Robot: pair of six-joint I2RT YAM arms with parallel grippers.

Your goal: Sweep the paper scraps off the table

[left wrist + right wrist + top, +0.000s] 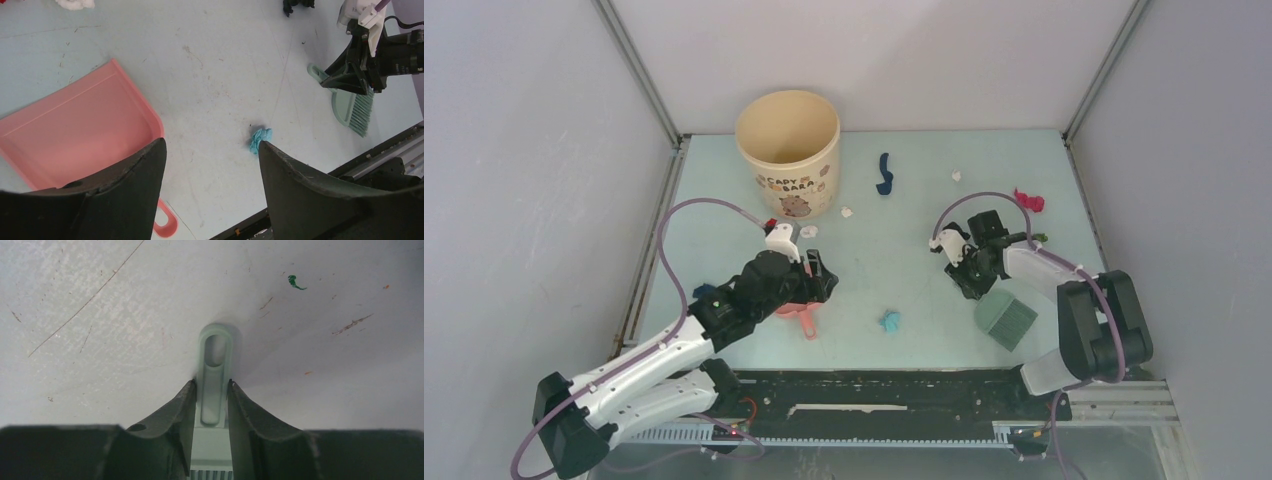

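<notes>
Paper scraps lie scattered on the pale green table (894,260): a teal one (889,321) near the front, a navy one (884,173), a red one (1029,201) at the far right, and small white ones (846,212). My left gripper (210,145) hangs open above the table, the pink dustpan (75,135) under its left finger and the teal scrap (260,139) by its right fingertip. My right gripper (212,385) is shut on the handle of the grey-green hand brush (216,355), whose bristle head (1006,318) rests on the table.
A cream bin (788,150) stands at the back left. Grey rails edge the table, and a black strip (874,395) runs along the front. A tiny green fleck (295,282) lies ahead of the brush handle. White scraps (75,4) lie beyond the dustpan.
</notes>
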